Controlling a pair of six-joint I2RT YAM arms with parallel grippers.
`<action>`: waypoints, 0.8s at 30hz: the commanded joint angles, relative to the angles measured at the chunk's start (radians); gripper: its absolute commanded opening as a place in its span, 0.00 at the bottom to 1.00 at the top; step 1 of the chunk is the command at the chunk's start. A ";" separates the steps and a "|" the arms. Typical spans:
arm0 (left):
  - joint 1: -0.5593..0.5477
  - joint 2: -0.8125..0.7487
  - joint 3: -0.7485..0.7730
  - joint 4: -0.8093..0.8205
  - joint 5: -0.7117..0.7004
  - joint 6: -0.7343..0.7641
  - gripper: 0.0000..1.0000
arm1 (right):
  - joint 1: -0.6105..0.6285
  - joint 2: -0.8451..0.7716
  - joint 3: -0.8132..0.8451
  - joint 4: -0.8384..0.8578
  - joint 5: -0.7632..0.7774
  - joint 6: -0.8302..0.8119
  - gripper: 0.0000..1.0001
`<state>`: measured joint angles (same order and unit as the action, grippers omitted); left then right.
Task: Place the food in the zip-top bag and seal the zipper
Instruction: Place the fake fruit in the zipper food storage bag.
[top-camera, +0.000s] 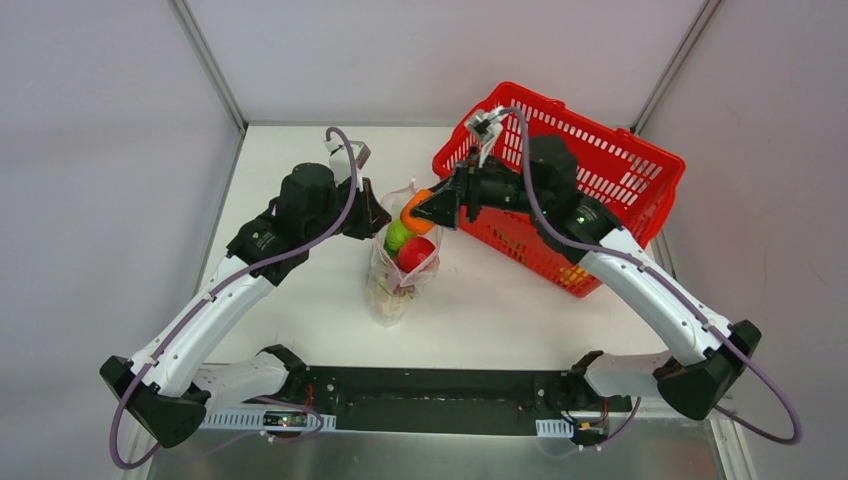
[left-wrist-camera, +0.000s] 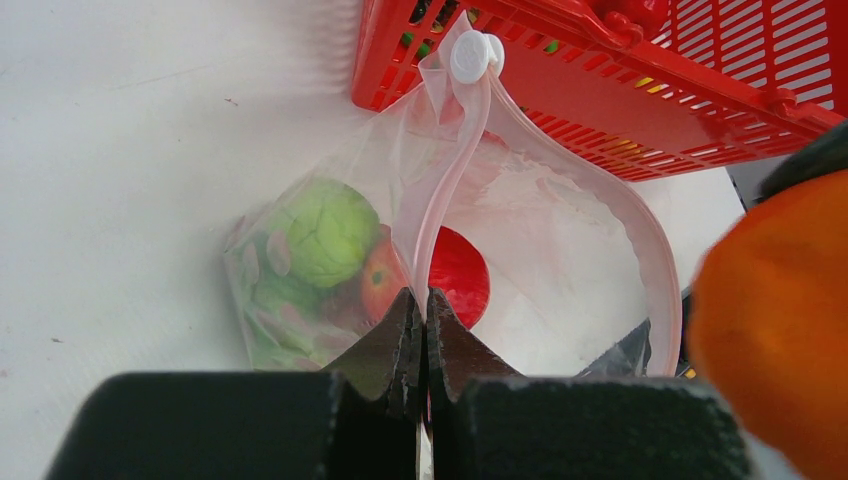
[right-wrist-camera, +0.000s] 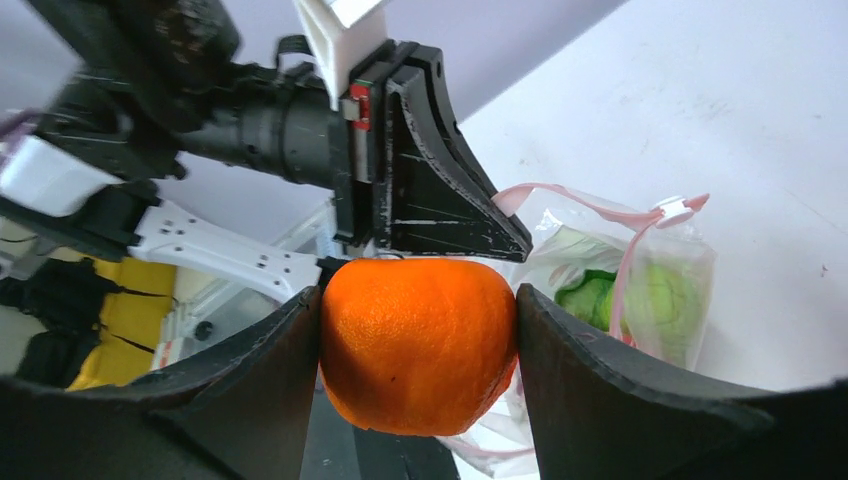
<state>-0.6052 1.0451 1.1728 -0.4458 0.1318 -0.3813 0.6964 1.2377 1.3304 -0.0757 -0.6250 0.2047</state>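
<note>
The clear zip-top bag (top-camera: 402, 268) stands in the middle of the table with its mouth held open. Inside it lie a green lettuce (left-wrist-camera: 325, 230), a red fruit (left-wrist-camera: 458, 272) and a red-green apple (left-wrist-camera: 378, 285). My left gripper (left-wrist-camera: 422, 300) is shut on the pink zipper strip (left-wrist-camera: 445, 190) at the bag's left rim; the white slider (left-wrist-camera: 470, 55) sits at the strip's far end. My right gripper (right-wrist-camera: 417, 310) is shut on an orange fruit (right-wrist-camera: 415, 345), which hangs right over the bag's mouth (top-camera: 417, 212).
A red mesh basket (top-camera: 620, 180) stands at the back right, close behind the bag, with a few more pieces of food (left-wrist-camera: 640, 85) showing through its wall. The left arm's wrist (right-wrist-camera: 270, 120) is just across the bag from the right gripper.
</note>
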 joint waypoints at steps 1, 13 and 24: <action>-0.001 -0.011 0.014 0.033 0.025 -0.005 0.00 | 0.104 0.069 0.098 -0.136 0.244 -0.170 0.57; -0.001 -0.018 0.009 0.035 0.019 -0.005 0.00 | 0.272 0.153 0.130 -0.154 0.617 -0.341 0.63; -0.001 -0.033 0.012 0.041 0.019 -0.005 0.00 | 0.276 0.155 0.110 -0.101 0.706 -0.347 0.67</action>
<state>-0.6052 1.0447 1.1728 -0.4454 0.1417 -0.3813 0.9665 1.4002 1.4044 -0.2440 0.0261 -0.1215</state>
